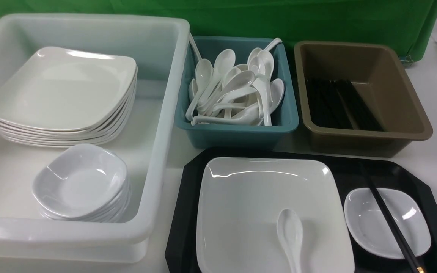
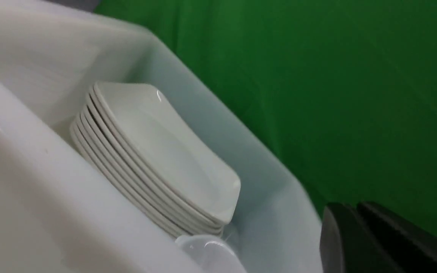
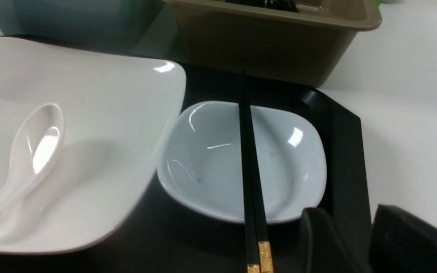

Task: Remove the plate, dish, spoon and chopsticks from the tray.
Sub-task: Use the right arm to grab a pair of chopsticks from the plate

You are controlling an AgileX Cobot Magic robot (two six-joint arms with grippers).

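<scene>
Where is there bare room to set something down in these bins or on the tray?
Free: the white tub floor left of the dish stack, and the right half of the brown bin, beside its black sticks. Crowded: the teal bin, heaped with spoons; the tray, nearly filled by plate and dish.

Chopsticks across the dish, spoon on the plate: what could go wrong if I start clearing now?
1. The chopsticks rest across the dish; lifting the dish first would likely roll them off.
2. The spoon lies loose on the plate; tilting the plate could slide it onto the tray.
3. The two thin sticks lie tight together, so a pinch may catch only one.
</scene>
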